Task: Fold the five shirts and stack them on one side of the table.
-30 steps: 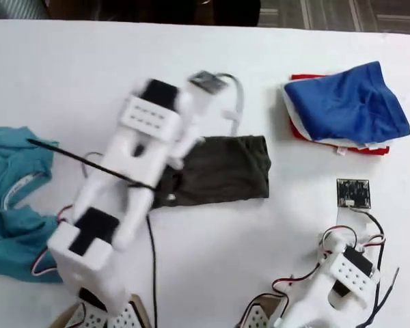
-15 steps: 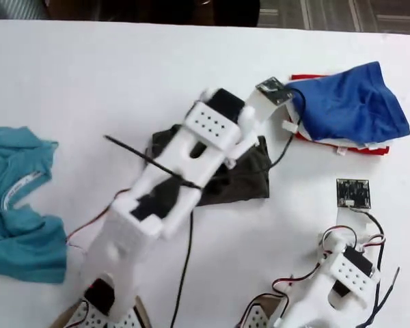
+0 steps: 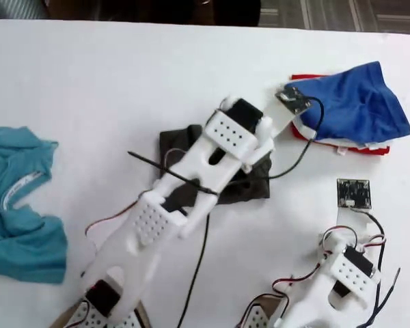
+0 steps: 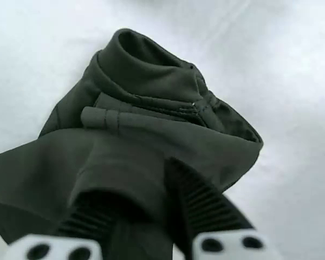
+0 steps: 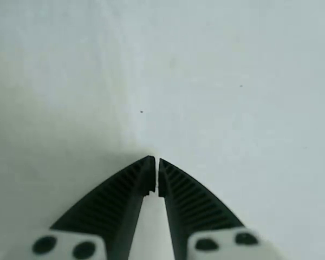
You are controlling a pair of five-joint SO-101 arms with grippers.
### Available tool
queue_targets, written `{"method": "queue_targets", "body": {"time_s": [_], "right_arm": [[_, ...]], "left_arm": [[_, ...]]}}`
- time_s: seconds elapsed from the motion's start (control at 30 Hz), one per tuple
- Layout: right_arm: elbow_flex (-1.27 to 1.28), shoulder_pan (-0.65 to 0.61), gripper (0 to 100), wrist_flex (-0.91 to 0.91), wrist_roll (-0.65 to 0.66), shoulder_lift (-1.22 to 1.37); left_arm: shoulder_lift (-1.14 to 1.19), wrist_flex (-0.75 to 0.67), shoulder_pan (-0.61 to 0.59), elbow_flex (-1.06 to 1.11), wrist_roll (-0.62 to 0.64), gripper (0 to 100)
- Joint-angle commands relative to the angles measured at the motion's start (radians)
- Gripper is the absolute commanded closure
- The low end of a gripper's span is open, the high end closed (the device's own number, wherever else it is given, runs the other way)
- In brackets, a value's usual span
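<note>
The left gripper [image 4: 138, 200] has its fingers closed on a thick fold of the dark olive shirt [image 3: 179, 140], with cloth bunched between and over the ridged pads. The rest of that shirt lies in a rumpled heap at the middle of the table [image 3: 89, 75]. Just beside it, toward the far right corner, is the stack: a blue shirt [image 3: 348, 102] on top, with a red shirt [image 3: 297, 131] showing at the edges beneath. A teal shirt [image 3: 20, 205] lies crumpled and unfolded at the left edge. The right gripper [image 5: 155, 176] hangs over bare table by the near right corner, its fingers all but touching with nothing between them. The step in hand looks like pulling and spreading out the olive shirt in the middle of the table. To do it well, the cloth should be drawn out so it does not bunch up or shove the blue shirt. It should be laid flat on the table and released only once its weight rests there.
</note>
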Motion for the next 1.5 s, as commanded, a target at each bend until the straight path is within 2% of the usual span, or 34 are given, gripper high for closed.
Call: {"method": "queue_targets", "body": {"time_s": [0.0,0.17,0.3,0.43,0.47,0.67,0.87,1.3,1.47], "right_arm": [[-0.005,0.008,97.8,-0.015,-0.002,-0.025],[-0.005,0.008,97.8,-0.015,-0.002,-0.025],[-0.005,0.008,97.8,-0.016,-0.002,-0.025],[-0.005,0.008,97.8,-0.016,-0.002,-0.025],[-0.005,0.008,97.8,-0.016,-0.002,-0.025],[-0.005,0.008,97.8,-0.019,-0.002,-0.025],[-0.005,0.008,97.8,-0.019,-0.002,-0.025],[-0.005,0.008,97.8,-0.019,-0.002,-0.025],[-0.005,0.008,97.8,-0.019,-0.002,-0.025]], "left_arm": [[-0.018,0.006,0.003,-0.074,0.003,71],[-0.026,0.028,-0.051,-0.229,0.003,75],[-0.110,0.029,-0.137,-0.213,0.002,78],[-0.255,0.028,-0.224,0.001,-0.084,99],[-0.290,0.028,-0.239,0.091,-0.107,96],[-0.453,-0.017,-0.302,0.630,-0.236,97],[-0.537,-0.167,-0.296,0.937,-0.265,97],[-0.529,-0.514,-0.253,0.957,-0.213,97],[-0.414,-0.582,-0.230,0.883,-0.137,97]]}}
